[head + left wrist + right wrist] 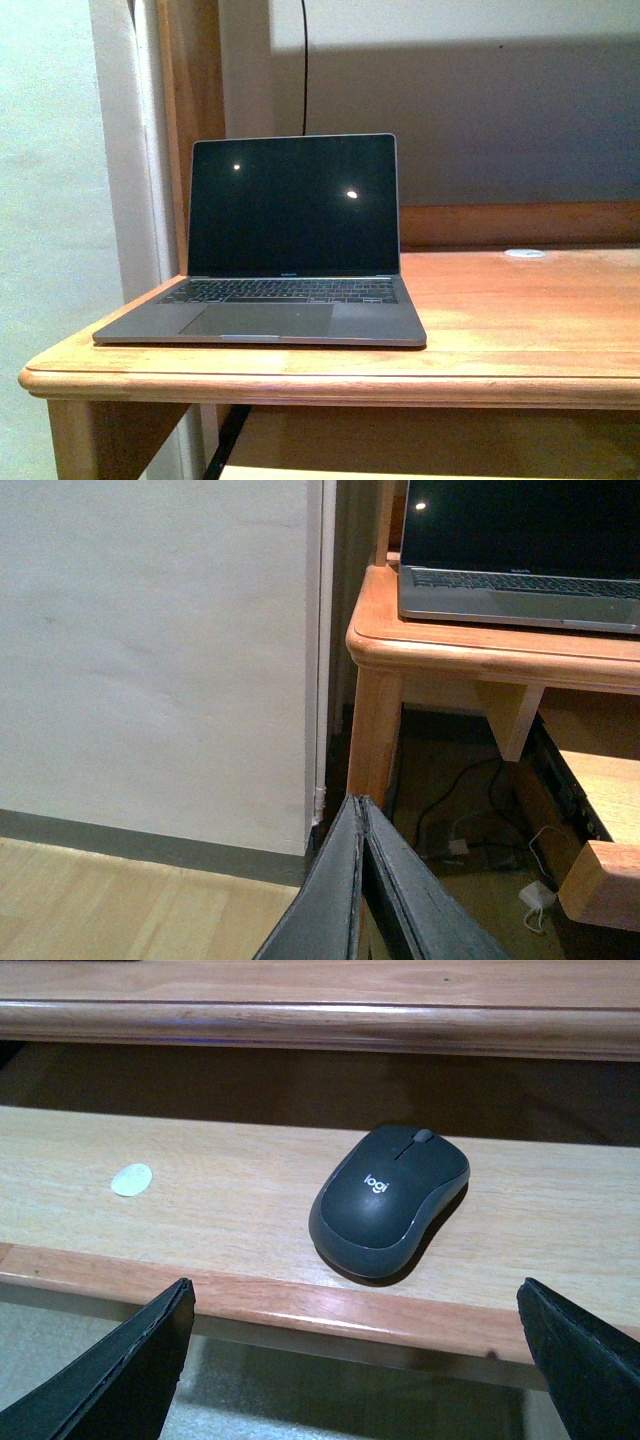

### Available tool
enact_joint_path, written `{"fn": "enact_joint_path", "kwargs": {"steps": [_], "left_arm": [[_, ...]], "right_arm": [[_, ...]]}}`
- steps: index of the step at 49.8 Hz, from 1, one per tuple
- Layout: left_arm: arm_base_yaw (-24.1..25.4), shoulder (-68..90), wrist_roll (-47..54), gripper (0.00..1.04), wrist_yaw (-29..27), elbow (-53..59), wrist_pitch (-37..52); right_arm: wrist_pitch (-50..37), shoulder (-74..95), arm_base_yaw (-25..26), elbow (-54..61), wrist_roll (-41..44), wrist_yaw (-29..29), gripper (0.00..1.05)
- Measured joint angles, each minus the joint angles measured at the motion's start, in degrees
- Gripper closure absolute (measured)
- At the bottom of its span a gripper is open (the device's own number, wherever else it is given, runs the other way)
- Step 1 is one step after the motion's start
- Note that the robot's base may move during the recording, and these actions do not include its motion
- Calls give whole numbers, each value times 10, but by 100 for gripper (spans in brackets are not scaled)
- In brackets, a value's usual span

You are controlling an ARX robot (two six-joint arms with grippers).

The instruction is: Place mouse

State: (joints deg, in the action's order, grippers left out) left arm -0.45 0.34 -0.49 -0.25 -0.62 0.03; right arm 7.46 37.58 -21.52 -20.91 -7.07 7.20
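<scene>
The mouse (390, 1200) is seen in the right wrist view lying flat, logo up, on a pale wooden shelf (560, 1210) beneath the front lip of the desk (320, 1020), well apart from a small white disc (131, 1179) on the same shelf. The right tool (355, 1290) is held wide apart just short of the shelf's edge, with the mouse untouched beyond the gap between its fingers. The left tool (358, 805) is seen pressed fully together and empty, below the desk corner on which a laptop (500, 605) is set.
</scene>
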Motion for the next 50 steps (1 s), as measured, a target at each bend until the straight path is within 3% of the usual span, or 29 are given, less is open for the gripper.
{"fn": "enact_joint_path", "kwargs": {"steps": [11,21,29,39,50], "left_arm": [[1,0,0,102,1,0,0],[2,0,0,102,1,0,0],[2,0,0,71,1,0,0],[2,0,0,33,1,0,0],[2,0,1,6,1,0,0]], "right_arm": [[9,84,-44,-39,-5,70,7],[-8,195,-128,-92,-16,166,7],[-34,282,-162,-124,-39,226,7],[-70,357,-152,-158,-42,276,7],[-82,390,-124,-173,-44,288,7]]}}
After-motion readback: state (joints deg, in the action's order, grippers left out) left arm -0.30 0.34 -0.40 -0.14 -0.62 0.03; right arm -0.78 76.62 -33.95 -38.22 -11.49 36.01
